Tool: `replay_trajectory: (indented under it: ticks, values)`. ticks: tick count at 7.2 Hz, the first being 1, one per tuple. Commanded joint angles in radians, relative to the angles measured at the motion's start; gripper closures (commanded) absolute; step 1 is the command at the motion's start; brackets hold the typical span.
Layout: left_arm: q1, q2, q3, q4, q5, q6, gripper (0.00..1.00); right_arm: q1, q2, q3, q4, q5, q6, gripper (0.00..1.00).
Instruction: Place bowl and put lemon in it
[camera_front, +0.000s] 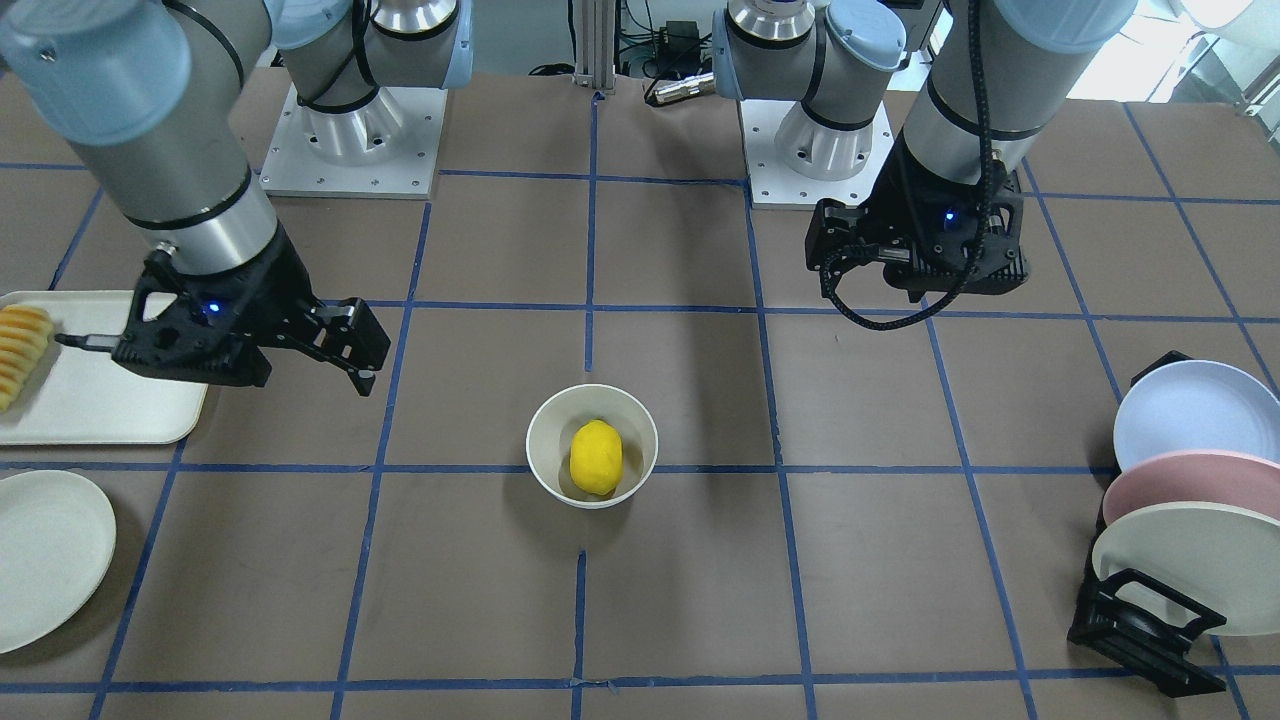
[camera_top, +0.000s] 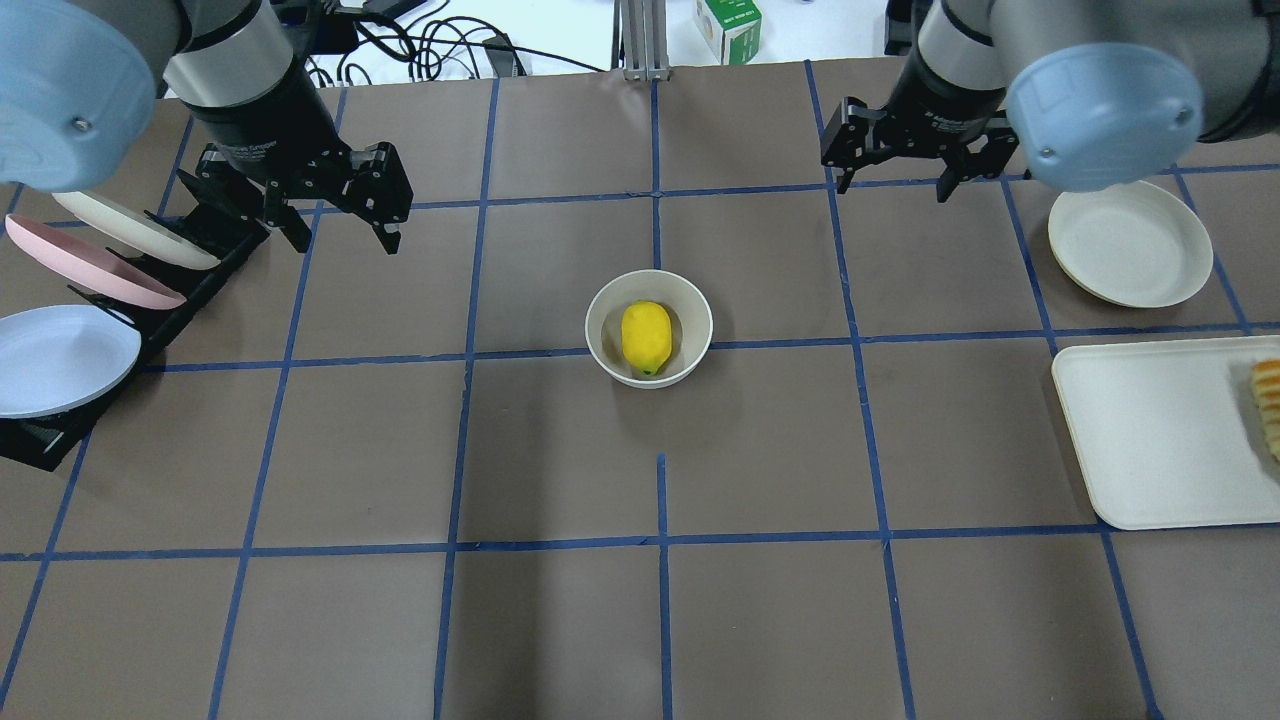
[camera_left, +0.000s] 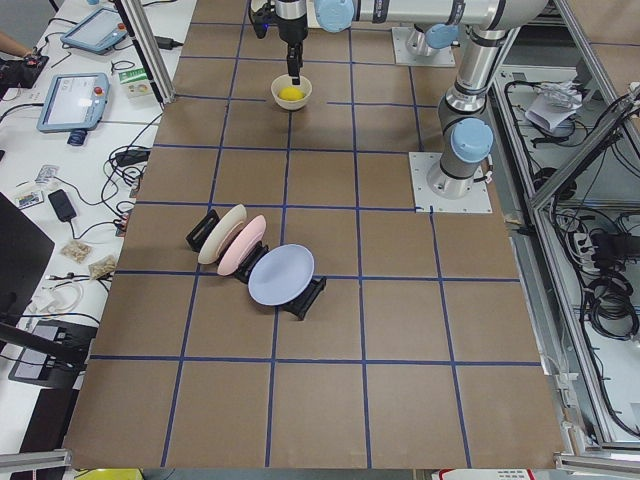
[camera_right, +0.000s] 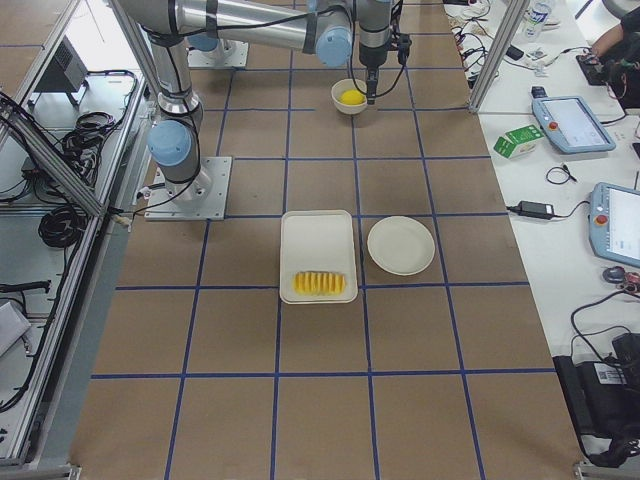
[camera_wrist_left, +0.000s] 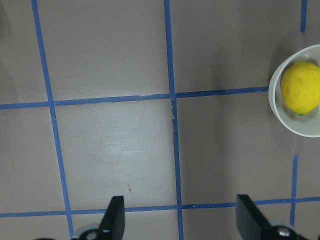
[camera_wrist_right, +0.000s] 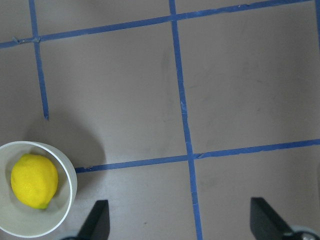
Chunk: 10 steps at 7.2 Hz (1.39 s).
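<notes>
The lemon (camera_top: 646, 337) lies in the bowl (camera_top: 603, 322) on the table (camera_top: 560, 620). Left jaws and right jaws are released, empty, well apart from it. The task seems done; the arms need only to retreat.

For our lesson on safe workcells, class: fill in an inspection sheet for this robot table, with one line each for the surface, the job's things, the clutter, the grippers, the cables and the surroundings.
Surface: brown table with a blue tape grid; no spills seen.
Job's things: the lemon lies inside the bowl, which stands upright near the table's middle.
Clutter: a rack of three plates on the robot's left; a flat plate and a tray with yellow slices on its right.
Grippers: left gripper and right gripper are both open, empty and apart from the bowl.
Cables: a black cable loops at the left wrist; loose cables lie beyond the far edge.
Surroundings: carton behind the table; pendants on the side benches.
</notes>
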<state>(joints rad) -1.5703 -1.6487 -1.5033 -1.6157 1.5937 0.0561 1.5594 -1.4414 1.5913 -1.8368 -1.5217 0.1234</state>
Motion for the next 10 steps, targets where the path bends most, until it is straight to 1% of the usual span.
replay_trajectory:
  ticks: [1, 2, 4, 5, 10]
  values:
    - [0.001, 0.003, 0.000, -0.001, 0.002, 0.002, 0.21, -0.016, -0.094, 0.006, 0.118, -0.002, -0.001, 0.00]
    - [0.003, 0.003, -0.003, -0.001, 0.002, 0.005, 0.21, -0.016, -0.105, 0.007, 0.204, -0.002, -0.004, 0.00]
    - [0.004, 0.019, -0.037, 0.002, 0.002, 0.002, 0.21, -0.015, -0.120, 0.009, 0.235, -0.018, -0.005, 0.00]
    - [0.004, 0.021, -0.044, 0.008, 0.002, 0.002, 0.21, -0.013, -0.125, 0.018, 0.232, -0.050, -0.007, 0.00]
    - [0.004, 0.017, -0.044, 0.043, 0.003, -0.004, 0.21, -0.015, -0.139, 0.018, 0.234, -0.043, -0.018, 0.00]
